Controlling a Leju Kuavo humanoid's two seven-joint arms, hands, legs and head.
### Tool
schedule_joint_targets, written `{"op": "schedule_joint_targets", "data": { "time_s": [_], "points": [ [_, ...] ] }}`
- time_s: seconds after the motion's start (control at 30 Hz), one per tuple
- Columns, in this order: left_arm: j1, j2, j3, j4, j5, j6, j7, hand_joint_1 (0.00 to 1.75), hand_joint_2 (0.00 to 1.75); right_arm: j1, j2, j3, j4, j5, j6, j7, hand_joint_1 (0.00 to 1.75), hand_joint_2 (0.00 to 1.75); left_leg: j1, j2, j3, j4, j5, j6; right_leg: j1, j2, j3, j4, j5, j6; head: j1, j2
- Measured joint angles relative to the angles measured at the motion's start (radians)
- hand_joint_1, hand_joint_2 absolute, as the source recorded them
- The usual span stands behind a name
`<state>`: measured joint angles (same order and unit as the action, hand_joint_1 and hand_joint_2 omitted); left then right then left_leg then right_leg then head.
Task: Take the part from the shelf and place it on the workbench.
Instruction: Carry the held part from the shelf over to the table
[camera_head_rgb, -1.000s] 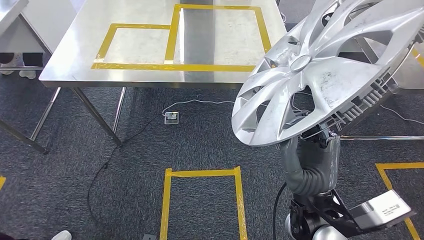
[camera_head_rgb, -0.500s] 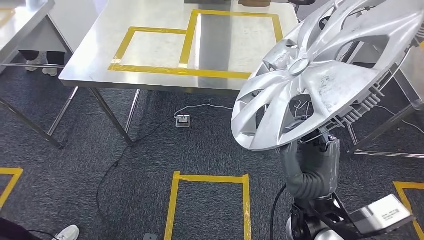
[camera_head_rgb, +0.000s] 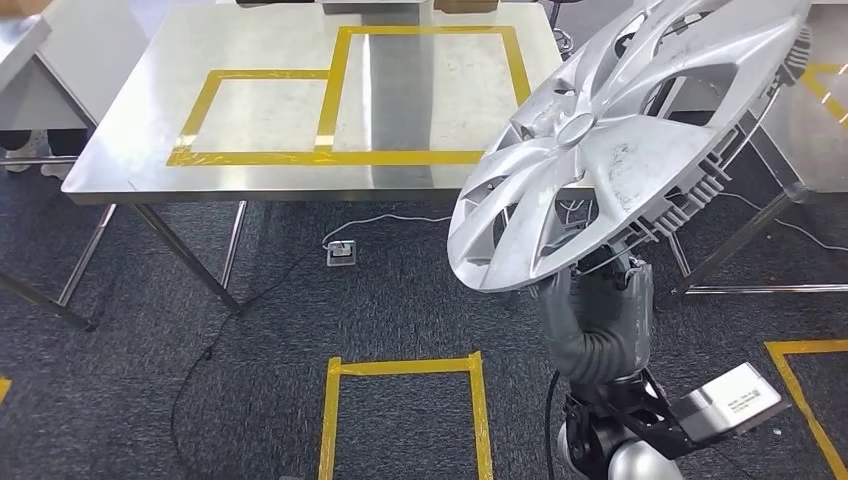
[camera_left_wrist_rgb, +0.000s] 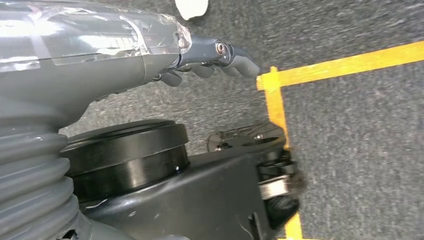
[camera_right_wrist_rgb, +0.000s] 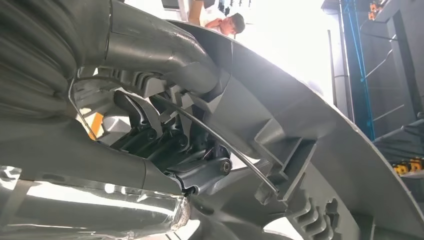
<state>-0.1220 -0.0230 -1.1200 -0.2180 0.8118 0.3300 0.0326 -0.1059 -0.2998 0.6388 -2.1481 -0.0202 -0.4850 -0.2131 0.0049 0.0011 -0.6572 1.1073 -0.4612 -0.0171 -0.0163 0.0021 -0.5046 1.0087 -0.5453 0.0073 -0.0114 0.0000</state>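
Part already off the shelf: silver wheel cover (camera_head_rgb: 610, 150) gripped at its rim by the right hand (camera_head_rgb: 598, 290), raised and tilted, short of the table (camera_head_rgb: 130, 150). Left hand (camera_left_wrist_rgb: 210, 62) hanging empty, fingers loosely extended. Remaining: closing on the table and setting the cover down, probably within its yellow tape outline (camera_head_rgb: 340, 157).

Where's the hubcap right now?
In the head view the hubcap is on the right, tilted and held up at its lower rim by the right hand, near the right corner of the steel workbench but not yet set on it.
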Motion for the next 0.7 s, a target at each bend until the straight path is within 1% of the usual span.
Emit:
{"op": "schedule_joint_targets", "data": {
  "time_s": [0.03, 0.07, 0.13, 0.17, 0.2, 0.23, 0.3, 0.33, 0.37, 0.4, 0.43, 0.47, 0.5, 0.53, 0.57, 0.6, 0.63, 0.67, 0.7],
  "points": [
    [0.0, 0.0, 0.0, 0.0, 0.0, 0.0, 0.0, 0.0, 1.75, -0.002, 0.0, 0.0, 0.001, 0.0, 0.0, 0.0, 1.75, 1.75, -0.002, 0.0, 0.014, -0.031, 0.003, 0.006, 0.001, 0.0, 0.003, 0.001, -0.006, 0.006, -0.001, 0.0],
    [0.0, 0.001, 0.0, 0.0, -0.001, 0.0, 0.0, 0.0, 1.75, -0.003, 0.0, 0.0, 0.001, 0.0, 0.001, -0.001, 1.75, 1.75, -0.005, -0.001, 0.021, -0.039, -0.009, 0.011, 0.001, 0.001, 0.003, -0.001, -0.009, 0.011, -0.001, 0.0],
    [0.001, 0.001, 0.0, 0.0, -0.001, 0.0, 0.001, 0.0, 1.75, -0.004, 0.0, 0.0, 0.002, 0.0, 0.002, -0.002, 1.75, 1.75, -0.004, -0.002, 0.027, -0.053, -0.022, 0.022, -0.002, 0.0, 0.003, -0.002, -0.015, 0.021, 0.001, 0.0],
    [0.001, 0.001, 0.0, 0.001, -0.001, 0.0, 0.001, 0.0, 1.75, -0.004, 0.0, 0.0, 0.002, 0.0, 0.003, -0.002, 1.75, 1.75, -0.003, -0.003, 0.03, -0.055, -0.024, 0.028, -0.003, -0.001, 0.0, 0.008, -0.023, 0.026, 0.003, 0.0],
    [0.0, 0.001, 0.0, 0.001, -0.001, 0.0, 0.002, 0.0, 1.75, -0.004, 0.0, 0.0, 0.002, 0.0, 0.003, -0.002, 1.75, 1.75, -0.001, -0.002, 0.034, -0.058, -0.027, 0.034, -0.003, -0.001, -0.014, 0.036, -0.038, 0.031, 0.007, 0.0],
    [0.0, 0.0, 0.0, 0.001, -0.001, 0.0, 0.002, 0.0, 1.75, -0.004, 0.001, 0.0, 0.002, 0.0, 0.003, -0.002, 1.75, 1.75, 0.0, -0.001, 0.04, -0.06, -0.031, 0.039, -0.003, -0.001, -0.039, 0.086, -0.06, 0.035, 0.011, 0.0],
    [0.0, 0.0, 0.0, 0.001, -0.001, 0.0, 0.002, 0.0, 1.75, -0.003, 0.001, 0.0, 0.002, 0.0, 0.003, -0.002, 1.75, 1.75, -0.002, 0.003, 0.051, -0.06, -0.042, 0.048, -0.002, -0.001, -0.118, 0.223, -0.103, 0.04, 0.021, 0.0],
    [0.001, 0.0, 0.0, 0.001, -0.001, 0.0, 0.003, 0.0, 1.75, -0.002, 0.001, 0.0, 0.003, 0.0, 0.003, -0.002, 1.75, 1.75, -0.004, 0.005, 0.059, -0.06, -0.048, 0.049, -0.002, -0.001, -0.153, 0.273, -0.109, 0.04, 0.023, 0.0],
    [0.001, 0.0, 0.0, 0.001, -0.001, 0.0, 0.003, 0.0, 1.75, -0.001, 0.001, 0.0, 0.005, 0.0, 0.003, -0.002, 1.75, 1.75, -0.006, 0.005, 0.069, -0.06, -0.055, 0.05, -0.002, -0.001, -0.174, 0.291, -0.093, 0.037, 0.025, 0.0],
    [0.001, 0.0, 0.0, 0.001, -0.001, 0.0, 0.004, 0.0, 1.75, 0.0, 0.001, 0.0, 0.006, 0.0, 0.002, -0.002, 1.75, 1.75, -0.009, 0.005, 0.08, -0.06, -0.063, 0.051, 0.0, -0.001, -0.177, 0.27, -0.056, 0.032, 0.027, 0.0],
    [0.001, 0.0, 0.0, 0.001, -0.001, 0.0, 0.004, 0.0, 1.75, 0.0, 0.001, 0.0, 0.008, 0.0, 0.002, -0.002, 1.75, 1.75, -0.012, 0.005, 0.092, -0.06, -0.071, 0.05, 0.002, -0.001, -0.166, 0.216, -0.005, 0.024, 0.03, 0.0],
    [0.001, -0.001, 0.0, 0.001, -0.001, 0.0, 0.004, 0.0, 1.75, 0.001, 0.001, 0.0, 0.009, 0.0, 0.002, -0.002, 1.75, 1.75, -0.013, 0.005, 0.102, -0.061, -0.078, 0.049, 0.006, 0.0, -0.148, 0.157, 0.037, 0.013, 0.032, 0.0],
    [0.0, -0.003, 0.0, 0.001, -0.001, 0.0, 0.004, 0.0, 1.75, 0.001, 0.001, 0.0, 0.009, 0.0, 0.002, -0.002, 1.75, 1.75, -0.015, 0.005, 0.108, -0.062, -0.084, 0.047, 0.011, 0.0, -0.131, 0.105, 0.066, 0.002, 0.031, 0.0],
    [0.0, -0.004, 0.0, 0.001, -0.001, 0.0, 0.004, 0.0, 1.75, 0.001, 0.002, 0.0, 0.01, 0.0, 0.001, -0.002, 1.75, 1.75, -0.015, 0.006, 0.11, -0.063, -0.087, 0.044, 0.016, -0.001, -0.118, 0.07, 0.077, -0.008, 0.033, 0.0],
    [-0.001, -0.006, 0.0, 0.001, -0.001, 0.0, 0.004, 0.0, 1.75, 0.001, 0.002, 0.0, 0.01, 0.0, 0.001, -0.002, 1.75, 1.75, -0.014, 0.007, 0.108, -0.064, -0.089, 0.039, 0.019, -0.001, -0.111, 0.054, 0.072, -0.016, 0.033, 0.0],
    [-0.002, -0.007, 0.0, 0.001, -0.001, 0.0, 0.005, 0.0, 1.75, 0.001, 0.002, 0.0, 0.01, 0.0, 0.0, -0.003, 1.75, 1.75, -0.013, 0.008, 0.107, -0.066, -0.09, 0.034, 0.022, -0.002, -0.106, 0.041, 0.067, -0.021, 0.034, 0.0],
    [-0.002, -0.007, 0.0, 0.001, -0.001, 0.0, 0.005, 0.0, 1.75, 0.0, 0.003, 0.0, 0.01, 0.0, 0.0, -0.003, 1.75, 1.75, -0.014, 0.01, 0.106, -0.069, -0.092, 0.029, 0.02, -0.003, -0.1, 0.027, 0.063, -0.024, 0.037, 0.0],
    [-0.003, -0.008, 0.0, 0.001, -0.001, 0.0, 0.006, 0.0, 1.75, 0.001, 0.003, 0.0, 0.01, 0.0, 0.0, -0.003, 1.75, 1.75, -0.014, 0.008, 0.105, -0.066, -0.097, 0.025, 0.017, -0.004, -0.091, 0.012, 0.063, -0.026, 0.036, 0.0],
    [-0.003, -0.008, 0.0, 0.001, -0.001, 0.0, 0.007, 0.0, 1.75, 0.002, 0.004, 0.0, 0.01, 0.0, 0.0, -0.003, 1.75, 1.75, -0.014, 0.005, 0.097, -0.048, -0.109, 0.02, 0.013, -0.006, -0.081, -0.002, 0.064, -0.026, 0.034, 0.0]
  ]
}}
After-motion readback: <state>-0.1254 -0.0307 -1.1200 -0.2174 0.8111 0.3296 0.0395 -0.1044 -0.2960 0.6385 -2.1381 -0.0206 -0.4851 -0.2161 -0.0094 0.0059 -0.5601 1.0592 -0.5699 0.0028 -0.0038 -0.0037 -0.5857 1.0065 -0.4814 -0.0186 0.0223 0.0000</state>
